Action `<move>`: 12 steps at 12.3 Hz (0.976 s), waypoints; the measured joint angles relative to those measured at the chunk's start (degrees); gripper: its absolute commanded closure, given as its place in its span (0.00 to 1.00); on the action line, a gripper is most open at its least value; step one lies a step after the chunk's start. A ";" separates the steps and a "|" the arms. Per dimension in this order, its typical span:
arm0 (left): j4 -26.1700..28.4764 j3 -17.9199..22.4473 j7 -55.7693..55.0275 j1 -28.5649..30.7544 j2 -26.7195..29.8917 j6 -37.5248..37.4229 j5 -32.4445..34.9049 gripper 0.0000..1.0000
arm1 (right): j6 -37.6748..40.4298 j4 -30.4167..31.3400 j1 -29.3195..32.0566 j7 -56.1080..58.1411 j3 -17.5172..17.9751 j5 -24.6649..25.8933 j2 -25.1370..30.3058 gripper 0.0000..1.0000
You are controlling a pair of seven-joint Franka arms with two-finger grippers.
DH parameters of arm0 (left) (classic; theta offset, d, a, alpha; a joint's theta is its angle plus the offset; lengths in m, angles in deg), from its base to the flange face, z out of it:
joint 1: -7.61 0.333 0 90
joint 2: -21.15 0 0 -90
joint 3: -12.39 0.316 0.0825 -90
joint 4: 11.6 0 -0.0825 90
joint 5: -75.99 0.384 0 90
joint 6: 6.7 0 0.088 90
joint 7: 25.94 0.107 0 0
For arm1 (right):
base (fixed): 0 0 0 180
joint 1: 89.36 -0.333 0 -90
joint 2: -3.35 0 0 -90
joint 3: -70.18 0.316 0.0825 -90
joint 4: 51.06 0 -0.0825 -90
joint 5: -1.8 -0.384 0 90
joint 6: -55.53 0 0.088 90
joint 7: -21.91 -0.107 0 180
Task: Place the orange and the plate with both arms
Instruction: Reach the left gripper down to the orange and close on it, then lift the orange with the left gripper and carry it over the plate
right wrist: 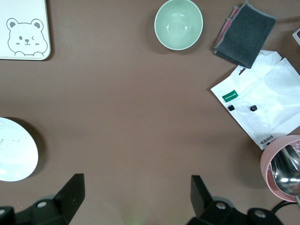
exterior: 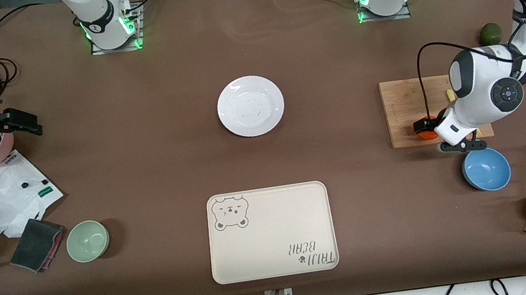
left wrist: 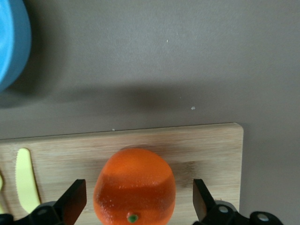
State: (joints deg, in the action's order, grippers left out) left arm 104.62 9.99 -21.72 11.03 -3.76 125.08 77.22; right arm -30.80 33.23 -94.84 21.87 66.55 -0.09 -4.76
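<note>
**Left claw straddled the orange, plate waited mid-bench**

You had the left claw [left wrist: 136, 201] down at the wooden cutting board [exterior: 404, 107], toward the left arm's end of the bench [exterior: 141, 159], its fingers [left wrist: 75, 199] spread wide on either side of the orange [left wrist: 135, 192] with a gap on both sides, so nothing was gripped. The orange sat on the board near the edge nearest the front camera, beside a pale yellow piece [left wrist: 26, 180]. A blue bowl [exterior: 486, 169] stood just off that edge.

The plate [exterior: 250, 105] lay bare at mid-bench, between the two bases. Nearer the camera lay the beige tray [exterior: 271, 232], printed with a bear face and the words "TAIJI BEAR" (upside down from the front camera).

Your right claw [right wrist: 136, 201] hung released over bare bench at the right arm's end, that arm waiting. Below it you could see a green bowl [right wrist: 178, 24], a folded grey cloth [right wrist: 244, 35], a white packet [right wrist: 265, 105] with a green label too small to read, and a pink cup [right wrist: 283, 165].
</note>
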 measured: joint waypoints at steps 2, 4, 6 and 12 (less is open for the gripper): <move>0.28 0.00 0.01 0.01 -0.41 0.29 0.00 0.04 | 0.01 0.01 0.00 0.00 0.00 0.00 0.00 0.00; 0.53 0.00 0.02 0.02 -0.51 0.30 0.01 0.12 | 0.01 0.32 0.00 -0.01 -0.05 0.00 0.00 0.00; 0.64 0.00 0.02 0.05 -0.65 0.30 0.01 0.31 | 0.01 0.74 0.01 -0.01 -0.44 0.00 0.00 0.00; 0.43 -0.03 0.03 0.06 -0.82 0.34 0.02 0.55 | -0.05 0.80 0.01 -0.01 -0.65 0.00 0.01 0.00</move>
State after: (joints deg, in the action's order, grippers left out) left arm 105.05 9.96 -21.69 11.08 -4.59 125.42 77.24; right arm -30.84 34.03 -94.82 21.85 65.90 -0.09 -4.75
